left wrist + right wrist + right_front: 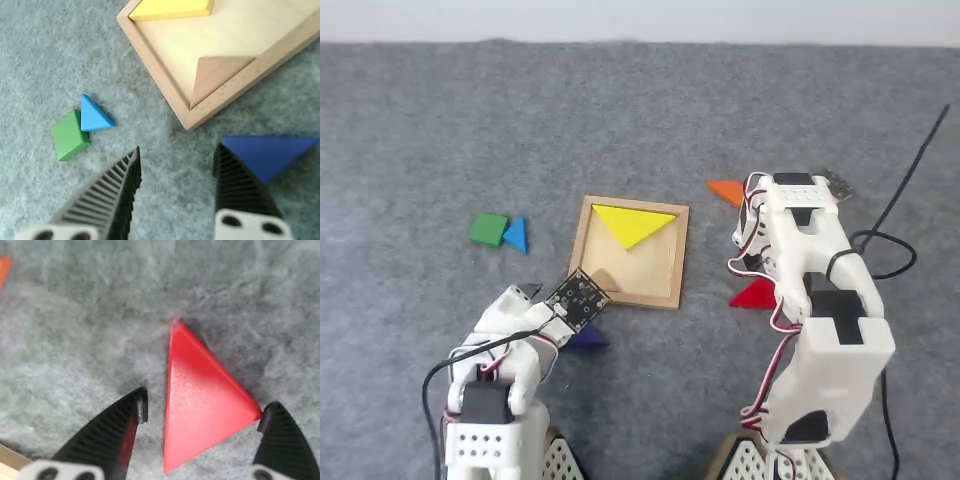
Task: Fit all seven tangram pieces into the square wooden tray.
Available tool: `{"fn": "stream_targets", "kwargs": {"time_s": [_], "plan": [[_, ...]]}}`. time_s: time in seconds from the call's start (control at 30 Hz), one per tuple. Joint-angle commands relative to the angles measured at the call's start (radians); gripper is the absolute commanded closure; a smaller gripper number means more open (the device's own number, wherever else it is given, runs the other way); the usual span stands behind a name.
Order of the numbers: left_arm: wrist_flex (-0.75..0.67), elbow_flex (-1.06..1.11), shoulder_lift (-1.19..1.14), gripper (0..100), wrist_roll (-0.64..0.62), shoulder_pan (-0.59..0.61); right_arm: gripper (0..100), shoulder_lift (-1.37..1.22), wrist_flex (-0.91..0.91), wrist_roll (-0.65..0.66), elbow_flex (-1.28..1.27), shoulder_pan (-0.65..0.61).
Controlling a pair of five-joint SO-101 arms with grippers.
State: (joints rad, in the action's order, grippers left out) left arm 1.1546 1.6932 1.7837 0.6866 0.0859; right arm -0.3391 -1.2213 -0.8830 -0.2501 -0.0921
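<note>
right claw [202,410] spread wide, straddling red triangle [200,385] so closing pinches it. left claw [177,152] open, empty; dark blue triangle [270,154] just beside 1 finger, tray [155,65] ahead, yellow triangle [172,9] inside.

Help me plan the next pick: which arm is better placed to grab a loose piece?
Probably right: the open right gripper straddles the red triangular piece. The left gripper sits beside the dark blue triangular piece, not around it.
</note>
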Motion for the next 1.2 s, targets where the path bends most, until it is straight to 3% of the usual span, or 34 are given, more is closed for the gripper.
{"fn": "stream_targets", "kwargs": {"time_s": [0.0,0.07,0.27,0.63,0.8,1.17], "plan": [[-0.020,-0.008,-0.009,77,0.015,-0.005,66.0,0.005,-0.025,0.008,0.000,-0.010],[-0.020,-0.008,-0.009,77,0.015,-0.005,67.1,0.005,-0.025,0.008,0.000,-0.010],[-0.026,-0.008,-0.009,77,-0.057,-0.003,84.7,0.007,-0.016,0.034,0.003,-0.010],[-0.026,-0.010,-0.009,77,-0.057,-0.003,80.1,0.008,-0.082,0.094,0.055,-0.002],[-0.026,-0.008,-0.009,77,-0.057,-0.003,87.1,0.008,-0.199,0.183,0.164,-0.002],[-0.025,-0.008,-0.009,77,-0.055,-0.003,87.5,0.007,-0.325,0.322,0.261,0.007]]}}
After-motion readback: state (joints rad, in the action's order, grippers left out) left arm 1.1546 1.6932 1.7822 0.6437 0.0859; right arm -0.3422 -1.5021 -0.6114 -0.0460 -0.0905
